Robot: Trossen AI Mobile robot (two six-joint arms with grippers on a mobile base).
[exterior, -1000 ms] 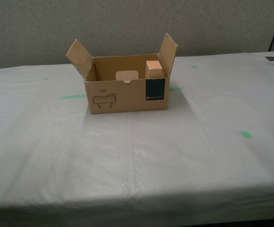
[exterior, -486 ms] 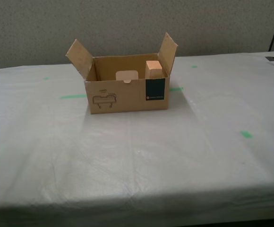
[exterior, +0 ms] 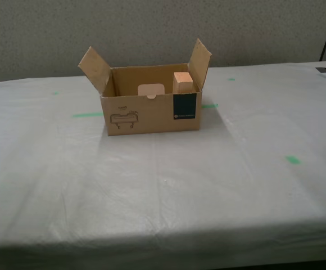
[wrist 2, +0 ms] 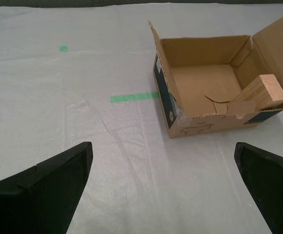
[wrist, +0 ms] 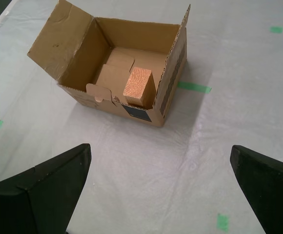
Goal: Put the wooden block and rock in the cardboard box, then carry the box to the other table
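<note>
Nothing moved vs earlier frames | brown corrugated cardboard box [exterior: 150,107] sits on wrinkled whitish table [exterior: 163,191], pale wooden block [wrist: 139,87] inside, rock unseen | my first gripper [wrist: 161,190] & my second gripper [wrist 2: 163,187] wide, empty | step: looks done w/ drop-off; next: confirm rock.

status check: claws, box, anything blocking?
First claw and second claw open, empty. Box on sheeted table, block leaning inside. Rock not visible. Nothing blocking.

A speckled grey partition wall [exterior: 152,28] stands behind the scene, evenly and softly lit.
</note>
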